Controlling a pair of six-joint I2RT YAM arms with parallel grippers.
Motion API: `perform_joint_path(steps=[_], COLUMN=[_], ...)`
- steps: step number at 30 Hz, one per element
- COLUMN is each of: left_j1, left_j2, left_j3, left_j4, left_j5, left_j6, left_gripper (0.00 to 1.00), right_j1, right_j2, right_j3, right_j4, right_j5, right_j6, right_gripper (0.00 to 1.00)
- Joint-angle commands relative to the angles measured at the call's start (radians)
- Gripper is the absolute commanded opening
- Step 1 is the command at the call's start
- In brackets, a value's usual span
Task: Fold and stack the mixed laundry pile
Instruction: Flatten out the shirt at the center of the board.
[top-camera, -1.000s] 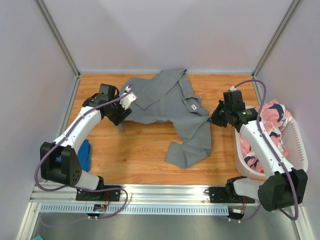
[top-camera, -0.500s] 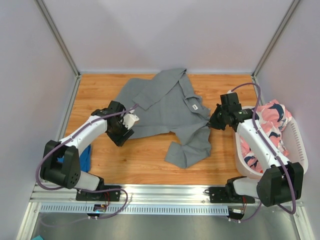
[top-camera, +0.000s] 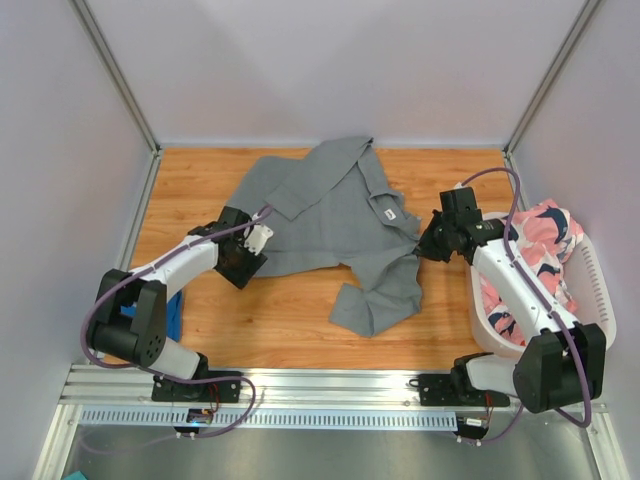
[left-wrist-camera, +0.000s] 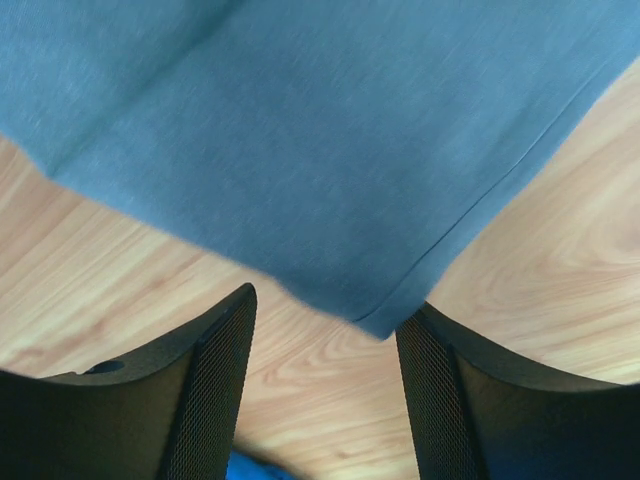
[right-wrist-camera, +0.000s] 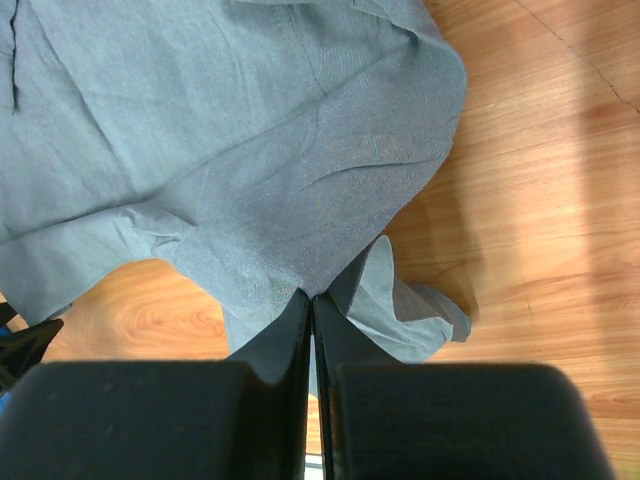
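Lower left of the top view: blue garment (top-camera: 170, 312) bunched beside the left arm's base, part hidden by the arm. Not yet folded.

Left pincer (left-wrist-camera: 325, 345), spread, low over the surface (top-camera: 280, 320). Fingers straddle the corner of the grey garment's (top-camera: 330, 215) lower left hem; nothing gripped yet.

Right pincer (right-wrist-camera: 311, 308), pressed together, appears to be pinching the grey garment's right edge at centre right of the top view. The garment lies spread across the middle of the surface, one long part trailing toward the bottom.

Right edge: pink patterned garment (top-camera: 545, 240) heaped in the white basket (top-camera: 600, 300).

Risks, as judged:
- The hem corner sits only just between the left fingers. Closing here may catch a sliver or miss, and the corner would slip on lifting.
- The right pinch is thin. A pull from the left could strip the cloth out.
- The trailing part may drag and crumple the fold.

Against a second ago: the left arm has come down from the garment's upper left part to its lower left hem. The right pincer has edged slightly down-frame, grip unchanged. The grey garment's lower left hem has shifted down-frame.
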Motion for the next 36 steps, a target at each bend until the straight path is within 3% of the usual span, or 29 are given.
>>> perform_joint_path(steps=[1,5,8,9,11,14,15,16,20,21,26,27,31,36], left_j1=[-0.001,0.029,0.045,0.050,0.059,0.060,0.062,0.063,0.103,0.112,0.123,0.123,0.123,0.123], left_j2=[-0.038,-0.009,0.018,0.024,0.032,0.031,0.028,0.015,-0.067,-0.093,-0.267,-0.303,-0.386,-0.430], left_j3=[-0.016,-0.014,-0.002,0.001,0.001,0.002,0.001,0.005,0.113,0.152,0.505,0.600,0.806,0.975], left_j4=[0.065,0.073,0.079,0.085,0.098,0.093,0.089,0.084,-0.015,-0.093,-0.423,-0.538,-0.744,-0.830], left_j5=[0.161,0.208,0.179,0.141,0.111,0.064,0.038,0.001,-0.145,-0.156,-0.171,-0.173,-0.173,-0.223], left_j6=[-0.039,-0.059,-0.076,-0.076,-0.079,-0.067,-0.060,-0.048,0.112,0.153,0.401,0.453,0.513,0.539], left_gripper=[0.66,0.66,0.58,0.48,0.38,0.15,0.03,0.00,0.00,0.00,0.00,0.00,0.00,0.00], right_j1=[-0.001,-0.001,-0.002,-0.002,-0.001,-0.002,-0.001,-0.002,-0.001,-0.001,-0.001,0.001,-0.001,0.001], right_j2=[-0.033,-0.027,-0.027,-0.030,-0.033,-0.038,-0.043,-0.044,-0.050,-0.053,-0.090,-0.095,-0.112,-0.136], right_j3=[-0.014,-0.001,0.006,0.008,0.009,0.014,0.017,0.026,0.162,0.266,0.630,0.690,1.015,1.100], right_j4=[0.019,0.013,0.012,0.012,0.010,0.004,0.003,-0.005,-0.090,-0.117,-0.374,-0.413,-0.514,-0.444], right_j5=[0.019,0.020,0.023,0.023,0.026,0.036,0.042,0.045,0.057,0.057,0.002,-0.068,-0.328,-0.464], right_j6=[0.004,0.002,0.001,0.001,0.002,-0.002,-0.004,-0.008,-0.041,-0.051,-0.160,-0.182,-0.226,-0.159], right_gripper=[0.00,0.00,0.00,0.00,0.00,0.00,0.00,0.00,0.00,0.00,0.00,0.00,0.00,0.00])
